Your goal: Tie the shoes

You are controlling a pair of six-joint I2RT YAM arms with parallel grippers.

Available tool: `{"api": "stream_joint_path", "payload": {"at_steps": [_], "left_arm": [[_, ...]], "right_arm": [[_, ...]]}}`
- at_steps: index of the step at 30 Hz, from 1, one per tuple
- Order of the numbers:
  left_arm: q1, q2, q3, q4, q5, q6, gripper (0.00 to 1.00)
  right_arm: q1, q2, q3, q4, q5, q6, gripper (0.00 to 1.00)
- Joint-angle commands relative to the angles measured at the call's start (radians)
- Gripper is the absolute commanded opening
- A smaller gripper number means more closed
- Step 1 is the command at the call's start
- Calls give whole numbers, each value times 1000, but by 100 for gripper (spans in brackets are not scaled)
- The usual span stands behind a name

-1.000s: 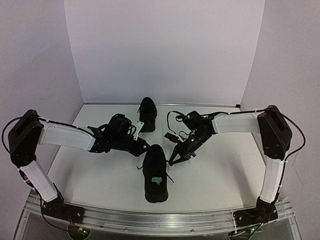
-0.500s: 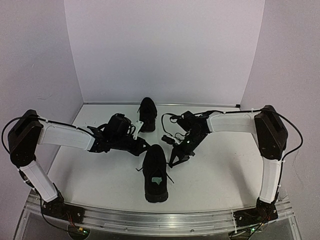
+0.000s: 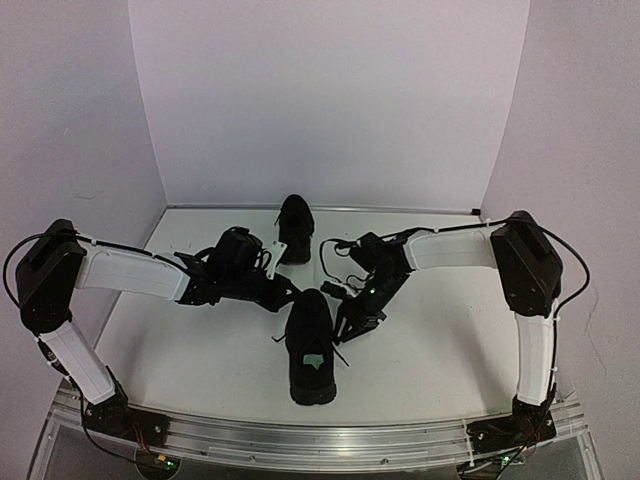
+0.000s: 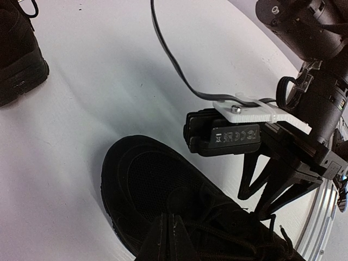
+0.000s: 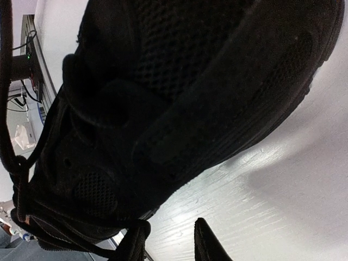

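Top external view: near shoe [image 3: 310, 345] and far shoe [image 3: 294, 228] lie on the white table [image 3: 440, 350]; both my arms reach inward toward the near shoe.
Near shoe position: middle of the table, toe pointing away from my bases, heel toward them.
Near shoe interior: pale insole label [image 3: 314, 360] visible through the opening.
Far shoe position: close to the back wall, well apart from the near shoe, with neither gripper on it.
Left gripper [image 3: 286, 294]: at the left side of the near shoe's front, jaws together.
Left wrist view: my closed fingertips are at the toe end of the shoe, short of the laced part; I cannot tell whether a strand is pinched between them.
Right gripper [image 3: 349, 324]: at the right side of the near shoe, beside its laced part.
Right wrist view: my fingers [image 5: 209, 244] stand apart, bare table shows in the gap, and nothing lies between them.
Lace [image 5: 24, 217]: thin black strand looping off the shoe's side, just beside one right fingertip; I cannot tell if it touches.
Gripper relation: on opposite sides of the near shoe, near each other, not touching.
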Motion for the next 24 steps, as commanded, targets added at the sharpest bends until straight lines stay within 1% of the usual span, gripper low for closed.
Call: {"api": "stream_joint_path", "payload": {"at_steps": [1, 6, 10, 15, 20, 24], "left_arm": [[8, -26, 17, 12, 9, 14, 0], [8, -22, 19, 11, 11, 17, 0], [8, -19, 21, 12, 9, 16, 0], [9, -21, 21, 9, -2, 12, 0], [17, -43, 8, 2, -20, 8, 0], [27, -67, -5, -2, -47, 8, 0]], "right_arm": [[2, 29, 40, -3, -57, -20, 31], [1, 42, 39, -3, -82, -31, 27], [2, 47, 36, -5, -61, -29, 17], [3, 41, 18, -14, 32, -9, 5], [3, 11, -20, -22, 94, 6, 1], [3, -7, -50, -24, 120, 11, 0]]}}
